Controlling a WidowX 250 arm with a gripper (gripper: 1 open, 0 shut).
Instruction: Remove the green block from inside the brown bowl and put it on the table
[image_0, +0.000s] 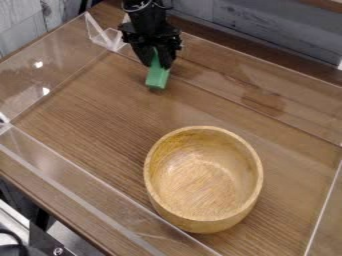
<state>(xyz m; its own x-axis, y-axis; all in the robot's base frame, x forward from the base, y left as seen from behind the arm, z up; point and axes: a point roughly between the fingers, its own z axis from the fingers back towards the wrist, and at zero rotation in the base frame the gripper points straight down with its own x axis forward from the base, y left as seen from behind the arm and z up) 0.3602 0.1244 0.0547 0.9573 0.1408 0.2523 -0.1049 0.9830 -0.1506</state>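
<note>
One round light-brown wooden bowl (203, 177) sat empty nearest the viewer on the brown wood-grain table (94, 110) with clear acrylic walls. Well beyond the bowl, toward the far left, the single black gripper (155, 52) was clamped on the one small bright green rectangular block (158, 74), its lower end at or just above the tabletop. Letting go while it hung tilted might have made it topple or slide.

The single black robot arm reached in from the twelve o'clock edge of the view and pointed steeply downward, tilting slightly toward six o'clock. Its black two-fingered gripper (156, 58) sat at about eleven o'clock from centre, jaws clamped on the small bright green rectangular block (158, 73).
</note>
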